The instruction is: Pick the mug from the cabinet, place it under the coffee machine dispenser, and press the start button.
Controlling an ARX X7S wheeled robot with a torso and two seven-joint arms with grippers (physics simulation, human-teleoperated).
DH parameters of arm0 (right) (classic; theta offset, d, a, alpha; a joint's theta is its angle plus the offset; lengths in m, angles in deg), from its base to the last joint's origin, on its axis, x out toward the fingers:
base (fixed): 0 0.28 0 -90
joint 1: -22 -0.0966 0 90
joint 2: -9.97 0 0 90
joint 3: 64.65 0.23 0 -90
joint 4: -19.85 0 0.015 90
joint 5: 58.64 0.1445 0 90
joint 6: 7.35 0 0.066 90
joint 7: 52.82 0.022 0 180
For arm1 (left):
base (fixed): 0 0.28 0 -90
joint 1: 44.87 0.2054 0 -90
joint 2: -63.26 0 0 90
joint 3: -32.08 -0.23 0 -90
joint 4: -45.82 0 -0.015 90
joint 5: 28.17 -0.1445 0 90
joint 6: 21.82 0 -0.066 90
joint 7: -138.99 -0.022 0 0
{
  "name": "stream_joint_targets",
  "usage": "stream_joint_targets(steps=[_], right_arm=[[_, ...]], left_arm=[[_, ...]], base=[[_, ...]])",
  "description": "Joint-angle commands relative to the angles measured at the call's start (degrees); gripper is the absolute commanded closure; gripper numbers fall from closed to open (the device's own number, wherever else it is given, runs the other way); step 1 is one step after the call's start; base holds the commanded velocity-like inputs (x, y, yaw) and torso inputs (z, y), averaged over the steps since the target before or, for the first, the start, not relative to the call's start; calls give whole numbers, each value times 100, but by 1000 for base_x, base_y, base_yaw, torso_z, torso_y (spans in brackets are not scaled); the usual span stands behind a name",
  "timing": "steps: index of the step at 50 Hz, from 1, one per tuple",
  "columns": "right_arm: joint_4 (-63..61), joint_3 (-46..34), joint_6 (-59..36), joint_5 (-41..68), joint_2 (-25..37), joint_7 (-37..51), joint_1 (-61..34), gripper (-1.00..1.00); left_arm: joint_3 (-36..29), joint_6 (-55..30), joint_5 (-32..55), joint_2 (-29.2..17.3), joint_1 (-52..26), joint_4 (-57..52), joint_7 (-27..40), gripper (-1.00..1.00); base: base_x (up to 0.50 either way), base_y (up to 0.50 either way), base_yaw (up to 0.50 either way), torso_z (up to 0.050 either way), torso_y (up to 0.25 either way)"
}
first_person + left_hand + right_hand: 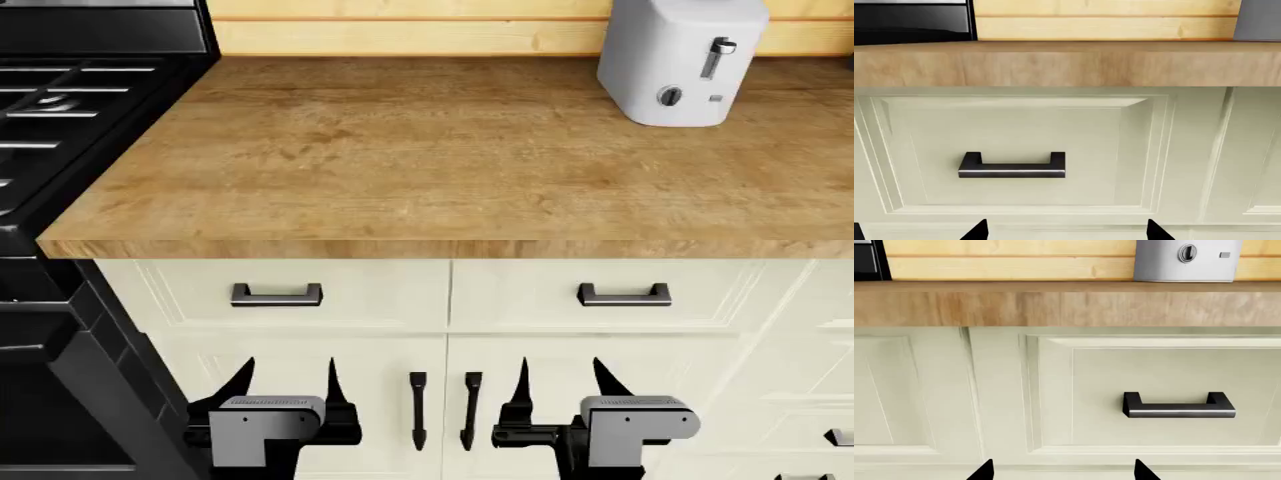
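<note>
The mug and the coffee machine dispenser are out of view in every frame. My left gripper (284,380) hangs open in front of the cream lower cabinet doors (334,400), below the left drawer handle (276,294). My right gripper (561,378) is open too, level with it, below the right drawer handle (623,294). Nothing lies between either pair of fingers. In the left wrist view the left gripper (1064,231) faces a drawer front with a black handle (1011,166). The right gripper (1062,471) faces the neighbouring drawer and its handle (1179,406).
A wooden countertop (441,160) runs above the drawers. A white toaster (681,60) stands at its back right. A black stove (67,110) borders the counter on the left. Two vertical door handles (445,410) sit between my grippers.
</note>
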Motion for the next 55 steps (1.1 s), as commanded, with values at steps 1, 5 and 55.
stream_joint_targets(steps=[1, 5, 55], right_arm=[[145, -120, 176, 96, 93, 85, 3, -100], [335, -213, 399, 258, 177, 111, 18, -100], [-2917, -277, -2050, 731, 1285, 123, -1432, -100]], left_arm=[[-106, 18, 89, -91, -1, 6, 104, -100], [-222, 129, 140, -188, -5, 43, 193, -100], [1116, -5210, 3009, -1954, -2141, -5818, 899, -100]], base=[[0, 0, 0, 0, 0], [0, 0, 0, 0, 0], [0, 0, 0, 0, 0]])
